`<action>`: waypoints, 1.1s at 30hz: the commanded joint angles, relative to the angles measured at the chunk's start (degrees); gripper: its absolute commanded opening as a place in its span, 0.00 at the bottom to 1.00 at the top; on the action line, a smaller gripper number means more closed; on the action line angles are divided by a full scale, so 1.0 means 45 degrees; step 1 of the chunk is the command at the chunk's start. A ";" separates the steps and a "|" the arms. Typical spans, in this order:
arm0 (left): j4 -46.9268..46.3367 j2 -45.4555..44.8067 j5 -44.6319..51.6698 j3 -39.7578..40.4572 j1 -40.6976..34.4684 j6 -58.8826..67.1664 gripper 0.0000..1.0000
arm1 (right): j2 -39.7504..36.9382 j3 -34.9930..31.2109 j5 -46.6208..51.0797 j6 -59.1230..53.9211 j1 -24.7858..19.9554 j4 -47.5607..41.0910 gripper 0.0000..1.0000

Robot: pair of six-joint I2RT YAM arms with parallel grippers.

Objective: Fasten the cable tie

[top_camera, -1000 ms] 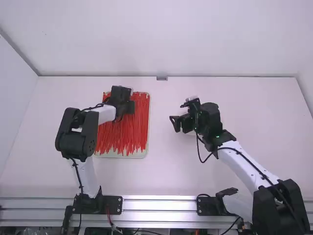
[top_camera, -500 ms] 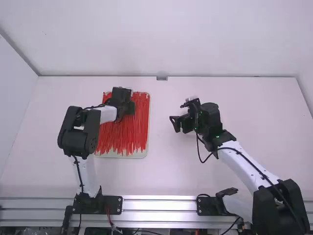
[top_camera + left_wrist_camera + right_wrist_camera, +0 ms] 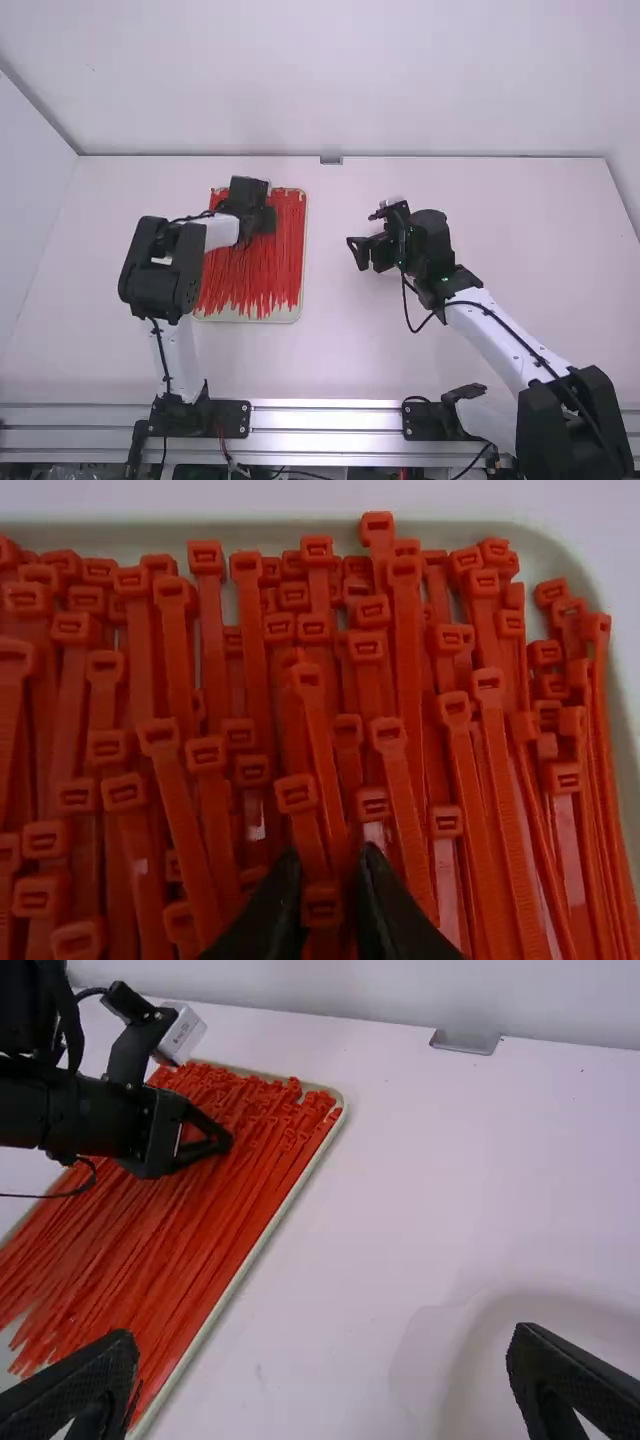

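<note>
A thick pile of red cable ties (image 3: 255, 265) lies on a pale tray (image 3: 250, 317) left of the table's middle. My left gripper (image 3: 256, 216) is down on the far end of the pile. In the left wrist view its fingers (image 3: 283, 912) are still part open around one red tie (image 3: 322, 904) just behind the tie's head, among the ties (image 3: 330, 680) and the tray rim (image 3: 560, 550). The right wrist view shows that gripper (image 3: 222, 1141) with its tips slightly apart on the ties (image 3: 150, 1250). My right gripper (image 3: 365, 252) hovers open over bare table right of the tray, holding nothing.
A small grey bracket (image 3: 331, 158) sits at the table's far edge, also seen as the bracket (image 3: 465, 1042). White table (image 3: 480, 200) spreads to the right of the tray. Walls close in the left and far sides.
The left arm's elbow has shifted slightly while its gripper stays at the far end of the ties. The right arm has not moved.
</note>
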 commanded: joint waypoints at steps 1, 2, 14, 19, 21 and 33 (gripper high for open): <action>-0.0136 -0.0034 -0.0097 0.0364 -0.0107 -0.0126 0.18 | -0.0209 0.0427 -0.0034 0.0049 0.0000 -0.0034 0.98; -0.0151 -0.0063 -0.0097 0.0389 -0.0121 -0.0126 0.18 | -0.0209 0.0427 -0.0034 0.0053 0.0000 -0.0034 0.98; -0.0403 -0.0121 -0.0131 0.0427 -0.0117 -0.0121 0.16 | -0.0209 0.0427 -0.0034 0.0049 0.0000 -0.0039 0.98; -0.0437 -0.0121 -0.0126 0.0432 -0.0121 -0.0131 0.11 | -0.0209 0.0427 -0.0039 0.0049 0.0000 -0.0039 0.98; -0.0423 -0.0121 -0.0131 0.0432 -0.0121 -0.0131 0.10 | -0.0209 0.0427 -0.0029 0.0053 0.0000 -0.0039 0.98; -0.0481 -0.1273 -0.0699 0.0413 -0.0112 -0.0510 0.02 | -0.0209 0.0427 -0.0034 0.0049 0.0000 0.0024 0.98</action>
